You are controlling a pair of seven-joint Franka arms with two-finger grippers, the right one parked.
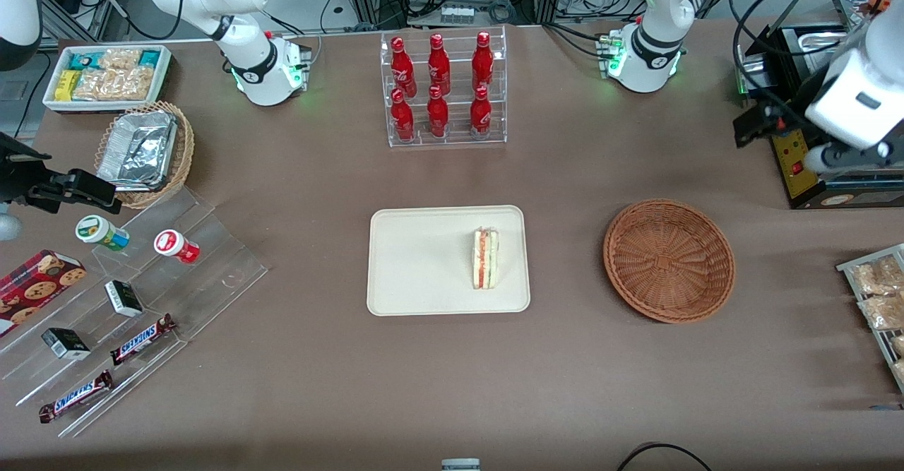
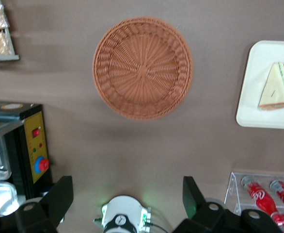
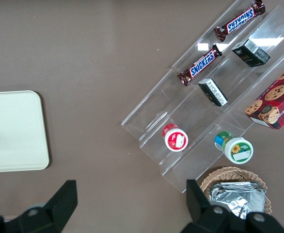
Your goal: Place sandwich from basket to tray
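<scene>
On the tray (image 1: pixel 424 259), toward the edge nearest the basket (image 1: pixel 669 260), the sandwich (image 1: pixel 485 258) stands on its crust side, so the task looks done. The basket holds nothing. The gripper (image 2: pixel 127 194) hangs high above the table (image 1: pixel 565 386) at the working arm's end, well apart from both, its jaws spread wide and holding nothing.

Little can go wrong now, I judge: the wedge is narrow and balanced on edge, so a knock to the table or a low sweep of the arm could topple it (it would likely just fall flat inside the low rim).

The sandwich is a soft triangular wedge of pale bread with red and green filling striped along its cut face. The tray is smooth, cream, rectangular with rounded corners. The basket is round, shallow, brown wicker, ribs radiating from its centre.
</scene>
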